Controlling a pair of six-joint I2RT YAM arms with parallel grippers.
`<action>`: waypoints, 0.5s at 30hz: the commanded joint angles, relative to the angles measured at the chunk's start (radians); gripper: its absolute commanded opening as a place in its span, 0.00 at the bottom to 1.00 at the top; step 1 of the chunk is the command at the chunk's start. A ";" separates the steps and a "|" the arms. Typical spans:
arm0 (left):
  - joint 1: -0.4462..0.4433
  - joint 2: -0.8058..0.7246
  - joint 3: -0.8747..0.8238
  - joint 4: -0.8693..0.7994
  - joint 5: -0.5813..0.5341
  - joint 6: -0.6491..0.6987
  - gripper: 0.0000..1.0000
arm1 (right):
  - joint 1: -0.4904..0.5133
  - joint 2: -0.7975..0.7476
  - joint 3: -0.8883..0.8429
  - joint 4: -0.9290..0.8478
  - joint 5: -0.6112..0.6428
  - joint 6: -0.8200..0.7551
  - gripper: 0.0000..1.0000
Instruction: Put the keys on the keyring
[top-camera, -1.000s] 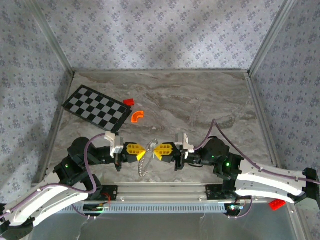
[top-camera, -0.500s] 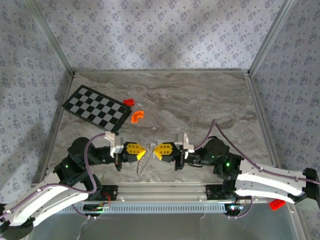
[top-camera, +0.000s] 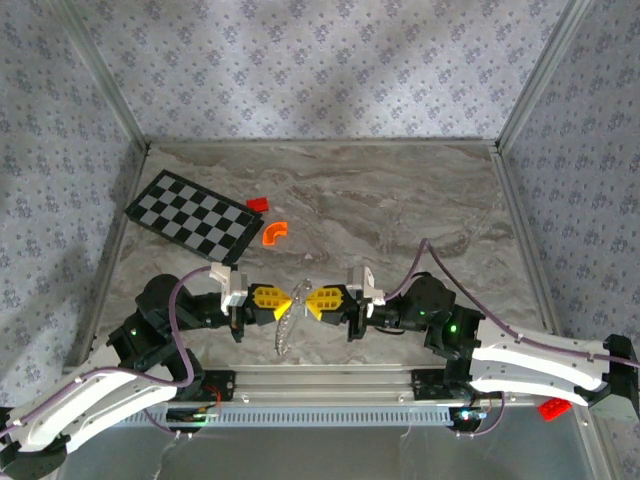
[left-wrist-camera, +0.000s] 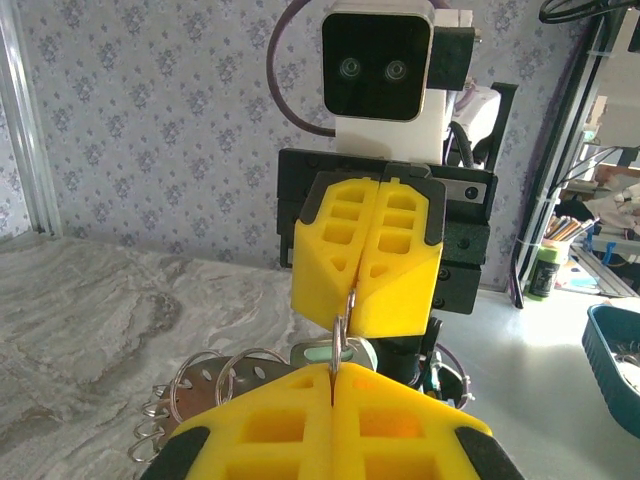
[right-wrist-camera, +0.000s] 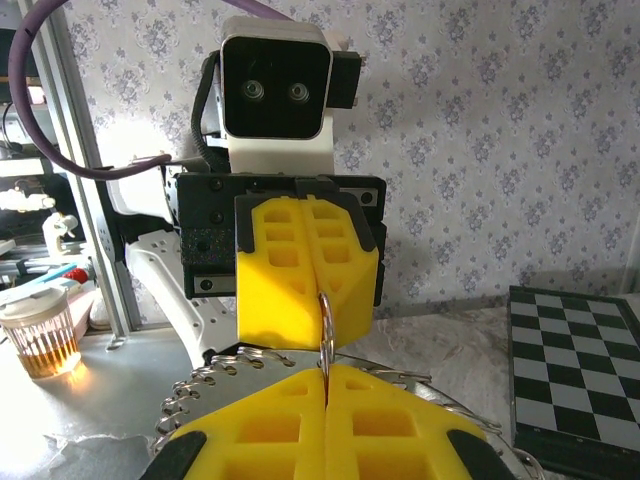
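Both grippers meet nose to nose high over the table's near middle. My left gripper (top-camera: 286, 300) and my right gripper (top-camera: 309, 300) are each shut on the same thin metal loop of the keyring (top-camera: 288, 327), whose toothed fringe hangs below them. In the left wrist view my left gripper (left-wrist-camera: 333, 372) pinches the loop edge-on, and the right gripper (left-wrist-camera: 355, 298) clamps it from the far side. The key (left-wrist-camera: 336, 350), a pale green oblong, lies just behind the loop. In the right wrist view my right gripper (right-wrist-camera: 325, 368) holds the loop, the left gripper (right-wrist-camera: 321, 296) is opposite, and the keyring fringe (right-wrist-camera: 205, 385) spreads left.
A checkerboard mat (top-camera: 195, 217) lies at the back left, with a small red block (top-camera: 258, 203) and an orange curved bit (top-camera: 274, 232) beside it. Metal frame posts and patterned walls enclose the marble table (top-camera: 400, 210). A red piece (top-camera: 552, 407) sits off the table, front right.
The right gripper has stayed still, opposite the left gripper. The keyring still hangs between them.
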 joint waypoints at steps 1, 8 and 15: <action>-0.007 -0.002 0.001 0.060 -0.005 0.017 0.00 | 0.007 -0.003 0.003 0.037 0.014 -0.013 0.00; -0.007 -0.002 0.000 0.056 -0.007 0.019 0.00 | 0.008 -0.001 0.003 0.046 0.020 -0.017 0.00; -0.007 0.000 0.007 0.031 -0.032 0.031 0.00 | 0.007 -0.012 0.003 0.024 0.029 -0.029 0.00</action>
